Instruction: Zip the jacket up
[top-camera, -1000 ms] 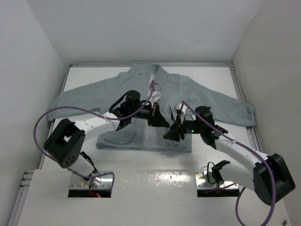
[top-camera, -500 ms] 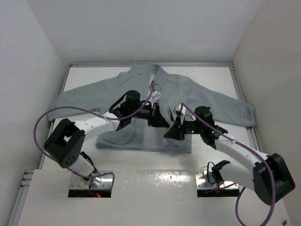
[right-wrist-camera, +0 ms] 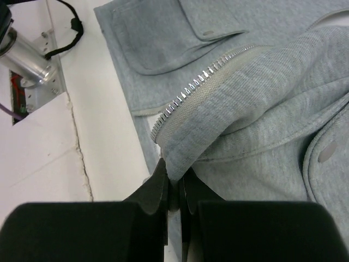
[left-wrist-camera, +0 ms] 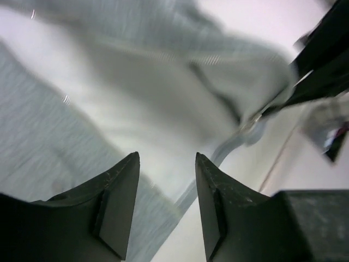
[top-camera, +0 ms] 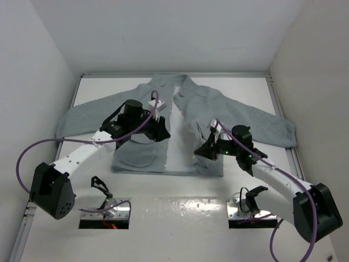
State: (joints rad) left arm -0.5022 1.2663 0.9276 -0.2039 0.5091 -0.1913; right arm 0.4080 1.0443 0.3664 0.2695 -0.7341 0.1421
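— How is the light?
— Bright and even, from above. The white table (top-camera: 245,87) behind the jacket (top-camera: 191,103) nearly washes out.
— Shadows?
— Soft ones on the jacket's front.
— Focus?
— Left wrist view smears with motion blur; right wrist view stays sharp on the jacket's zipper teeth (right-wrist-camera: 202,82).

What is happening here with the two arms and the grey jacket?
Two robot arms are working on a grey fleece jacket spread flat on the white table. The right pincer is shut on the lower front edge of the jacket, beside the zipper teeth. The left pincer is open above the other front panel and holds nothing. The front lies open, so nothing is zipped yet.
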